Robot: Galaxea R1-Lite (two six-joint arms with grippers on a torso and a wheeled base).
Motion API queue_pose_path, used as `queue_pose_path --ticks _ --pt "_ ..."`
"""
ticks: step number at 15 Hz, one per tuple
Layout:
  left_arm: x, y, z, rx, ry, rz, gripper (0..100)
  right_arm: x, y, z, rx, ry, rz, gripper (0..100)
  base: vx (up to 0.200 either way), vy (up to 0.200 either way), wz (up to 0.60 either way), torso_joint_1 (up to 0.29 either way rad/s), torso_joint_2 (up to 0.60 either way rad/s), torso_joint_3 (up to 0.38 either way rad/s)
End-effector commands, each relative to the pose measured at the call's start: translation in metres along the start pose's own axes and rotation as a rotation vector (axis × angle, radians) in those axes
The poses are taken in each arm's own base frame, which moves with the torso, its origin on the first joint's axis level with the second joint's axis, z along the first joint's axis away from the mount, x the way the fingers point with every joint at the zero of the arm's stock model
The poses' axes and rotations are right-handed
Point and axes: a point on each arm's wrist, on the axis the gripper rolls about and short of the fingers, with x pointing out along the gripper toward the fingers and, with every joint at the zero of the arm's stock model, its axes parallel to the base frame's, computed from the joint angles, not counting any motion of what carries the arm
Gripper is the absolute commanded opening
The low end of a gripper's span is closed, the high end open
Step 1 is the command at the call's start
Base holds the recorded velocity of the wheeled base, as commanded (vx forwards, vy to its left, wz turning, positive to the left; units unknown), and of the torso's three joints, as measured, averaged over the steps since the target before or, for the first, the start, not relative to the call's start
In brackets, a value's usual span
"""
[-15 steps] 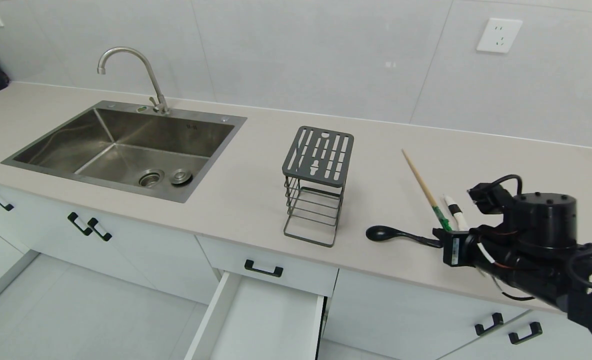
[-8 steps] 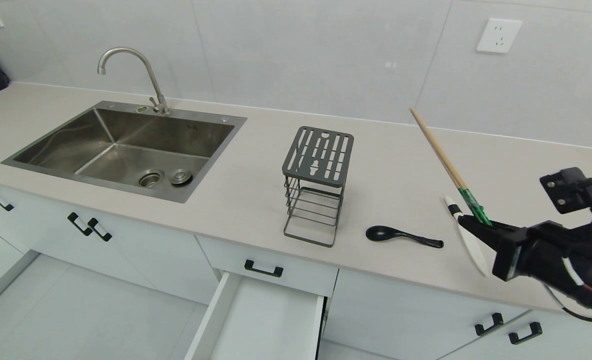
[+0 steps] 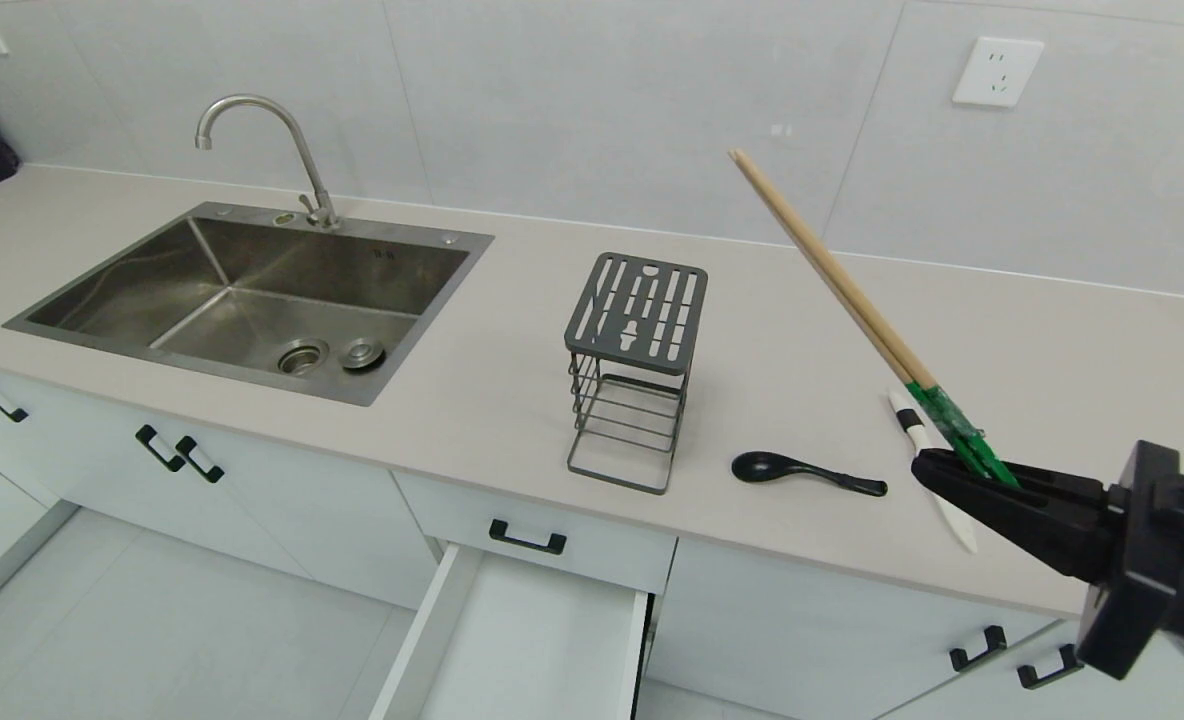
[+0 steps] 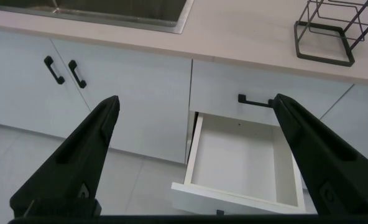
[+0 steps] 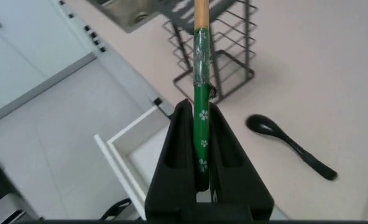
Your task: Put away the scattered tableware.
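Note:
A pair of wooden chopsticks point(image 3: 832, 275) with green ends is held above the counter, slanting up and to the left. My right gripper point(image 3: 937, 468) is shut on their green ends, near the counter's front right. The right wrist view has the chopsticks point(image 5: 201, 124) pinched between the fingers point(image 5: 183, 134). A black spoon point(image 3: 807, 472) lies on the counter left of that gripper, and a white utensil point(image 3: 952, 508) with a black band lies just behind it. My left gripper point(image 4: 196, 102) hangs open and empty in front of the lower cabinets.
A dark wire rack point(image 3: 635, 370) with a slotted top stands mid-counter. Below it a white drawer point(image 3: 532, 640) is pulled open. A steel sink point(image 3: 242, 295) with a tap sits at the left. The drawer point(image 4: 240, 165) lies beyond the left gripper.
The right gripper has lifted the chopsticks off the counter and tilted them up; the arm has drawn back to the right. The black spoon and the white utensil stayed put.

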Motion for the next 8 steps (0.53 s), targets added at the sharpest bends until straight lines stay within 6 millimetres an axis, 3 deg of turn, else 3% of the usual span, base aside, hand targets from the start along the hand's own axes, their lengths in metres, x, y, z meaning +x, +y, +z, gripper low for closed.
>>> queue_pose_path --ticks 1,4,8 --pt "0.000 0.000 0.000 0.000 0.001 0.000 100 0.005 0.013 0.014 -0.081 0.031 0.113 0 0.000 0.000 0.00 0.000 0.00 0.000" --pt "0.000 0.000 0.000 0.000 0.001 0.000 100 0.031 0.024 0.017 -0.100 0.087 0.200 0 0.000 0.000 0.00 0.000 0.00 0.000" --pt "0.000 0.000 0.000 0.000 0.001 0.000 100 0.034 0.033 0.014 -0.110 0.127 0.269 0 0.000 0.000 0.00 0.000 0.00 0.000"
